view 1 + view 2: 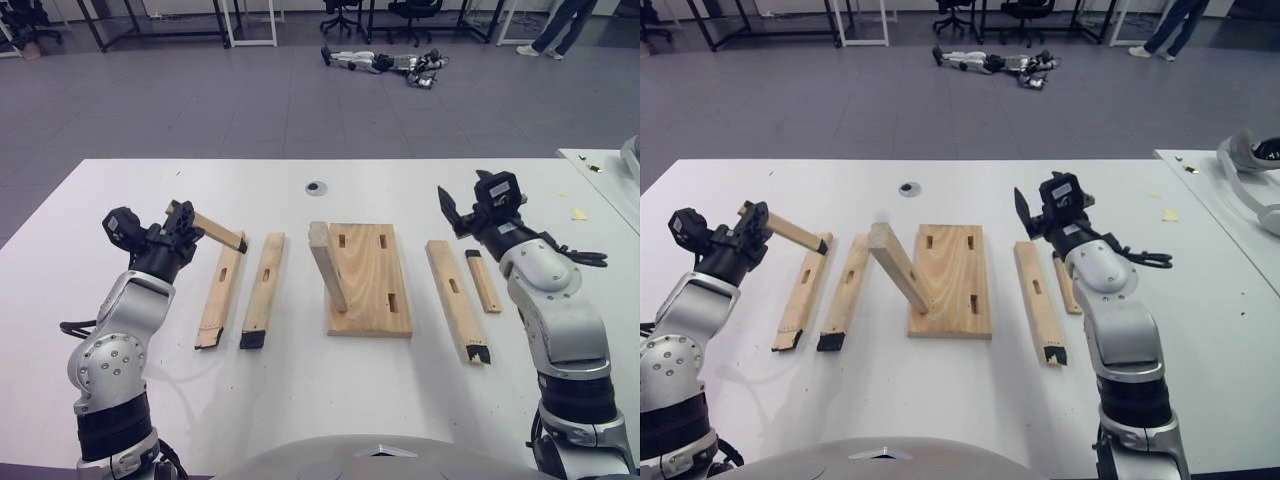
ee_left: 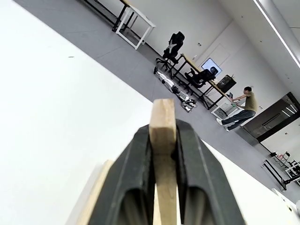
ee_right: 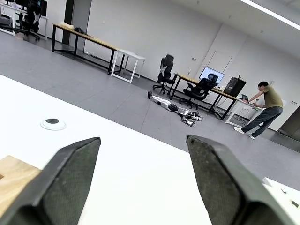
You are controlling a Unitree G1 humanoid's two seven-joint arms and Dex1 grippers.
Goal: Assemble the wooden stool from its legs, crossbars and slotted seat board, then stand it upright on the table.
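My left gripper [image 1: 183, 222] is shut on one end of a short wooden crossbar [image 1: 218, 232], held above the table's left side; the left wrist view has its fingers [image 2: 140, 164] clamping the bar [image 2: 162, 122]. Two legs [image 1: 222, 292] [image 1: 263, 288] lie side by side just right of that gripper. The slotted seat board [image 1: 375, 285] lies flat in the middle, with one leg [image 1: 327, 265] standing tilted in its near left slot. Another leg [image 1: 457, 300] and a short crossbar [image 1: 483, 282] lie to its right. My right gripper [image 1: 468, 205] hovers open above those, holding nothing.
A round cable grommet [image 1: 317, 187] sits in the white table [image 1: 120, 190] behind the board. A yellow note [image 1: 578, 213] lies at the far right. A second table with a white object [image 1: 1252, 168] stands off to the right.
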